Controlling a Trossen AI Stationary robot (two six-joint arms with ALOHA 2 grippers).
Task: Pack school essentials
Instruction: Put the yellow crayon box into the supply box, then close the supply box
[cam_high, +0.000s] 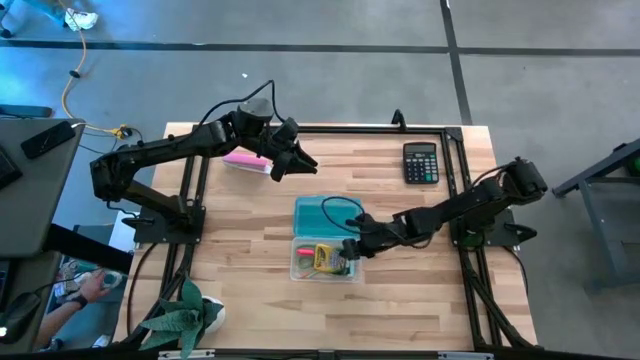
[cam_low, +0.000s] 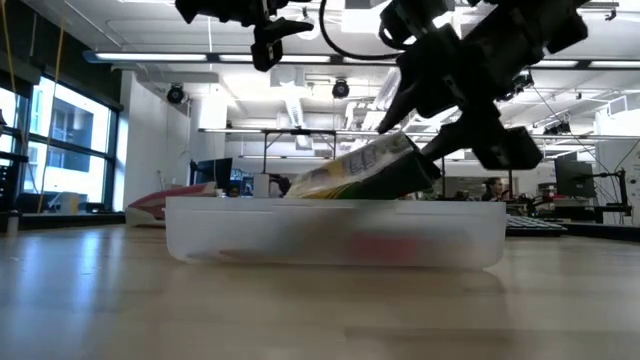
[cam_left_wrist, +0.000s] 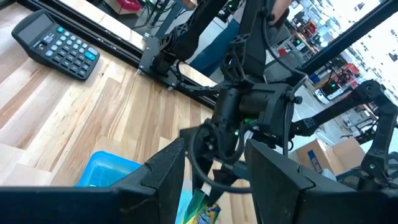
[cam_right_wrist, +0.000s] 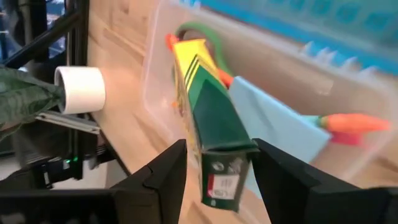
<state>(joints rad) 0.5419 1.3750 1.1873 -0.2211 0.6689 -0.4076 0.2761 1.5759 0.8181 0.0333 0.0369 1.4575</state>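
Because the right hand (cam_right_wrist: 214, 165), half spread, loosely brackets the yellow-green box (cam_right_wrist: 208, 118) tilted on the clear bin (cam_high: 300, 268) rim, the box may topple onto the desk (cam_high: 250, 240).

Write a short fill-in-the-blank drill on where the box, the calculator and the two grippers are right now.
1. The yellow-green box leans tilted in the clear ____, between the right gripper's fingers.
2. The black ____ lies outside the container, near the table's far right corner.
3. The left gripper hangs beside the ____-and-white bar.

Missing words: container; calculator; pink
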